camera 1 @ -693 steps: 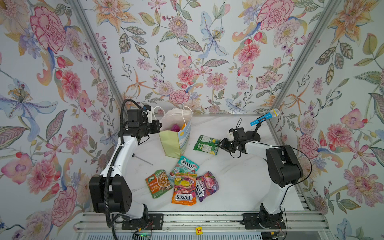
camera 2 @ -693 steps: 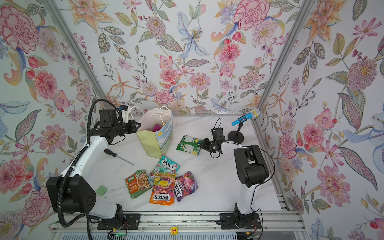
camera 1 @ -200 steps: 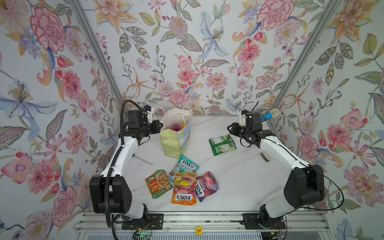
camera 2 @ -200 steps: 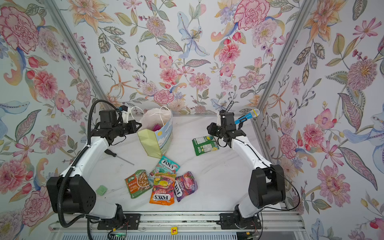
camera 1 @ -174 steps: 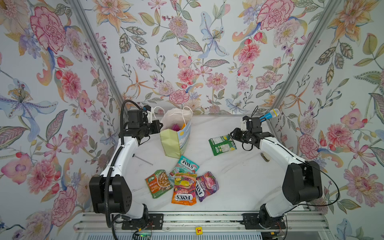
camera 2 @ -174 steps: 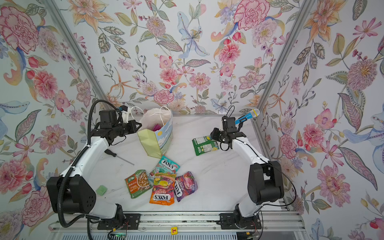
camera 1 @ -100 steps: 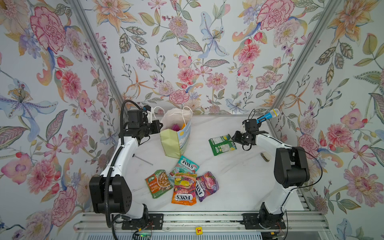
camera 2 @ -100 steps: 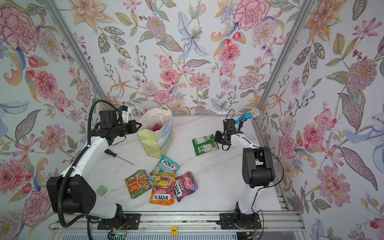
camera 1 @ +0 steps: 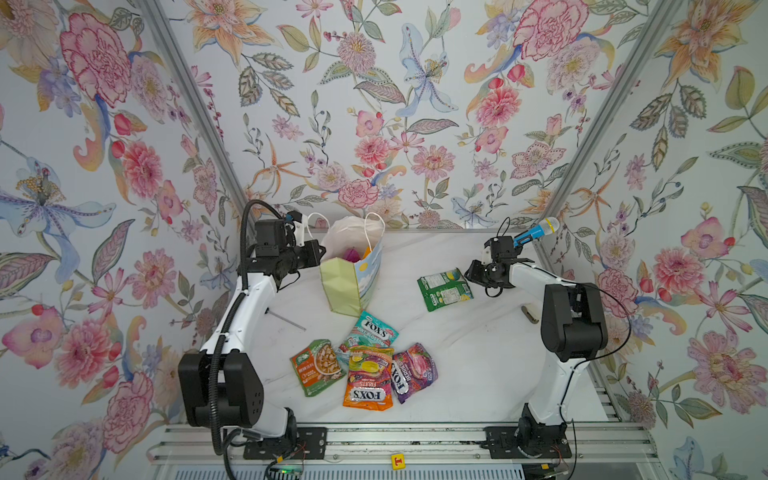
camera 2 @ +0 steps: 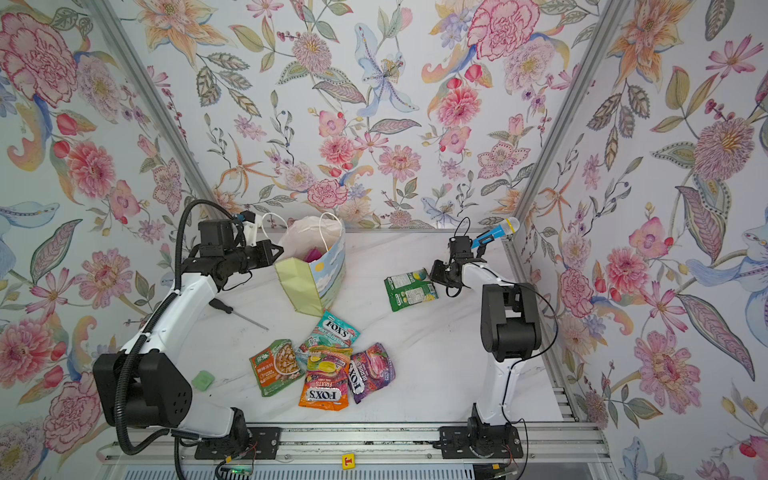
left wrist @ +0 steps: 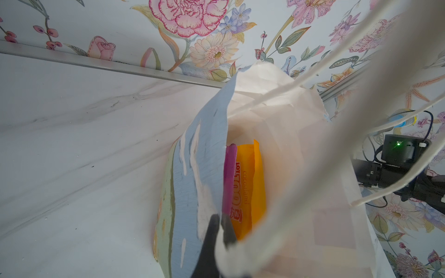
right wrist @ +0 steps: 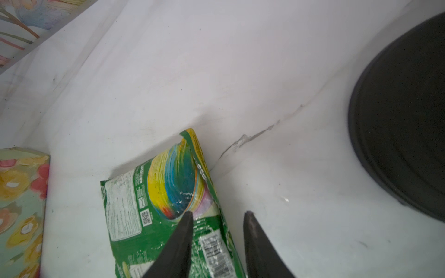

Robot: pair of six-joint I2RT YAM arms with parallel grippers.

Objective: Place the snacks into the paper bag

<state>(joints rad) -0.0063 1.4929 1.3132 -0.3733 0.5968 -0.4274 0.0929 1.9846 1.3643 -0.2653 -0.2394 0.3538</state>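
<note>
Five snacks (camera 1: pixel 368 376) on the desk (camera 1: pixel 465 357), two inside one paper bag (camera 1: pixel 345 289); left tool (camera 1: pixel 321 252) pinches it, right tool (right wrist: pixel 219 213) gapes.

It was a robot test cell in a lab rather than a lived-in room. Three flat panels of floral wallpaper (camera 1: pixel 374 124) met at bare aluminium posts (camera 1: pixel 187 104) around a white marble-look tabletop (camera 1: pixel 465 365). Along the near edge ran a slotted aluminium rail (camera 1: pixel 415 436), with the left arm (camera 1: pixel 232 324) and the right arm (camera 1: pixel 569 328) bolted to it, and a ribbed cable conduit (camera 1: pixel 215 399) exposed.
</note>
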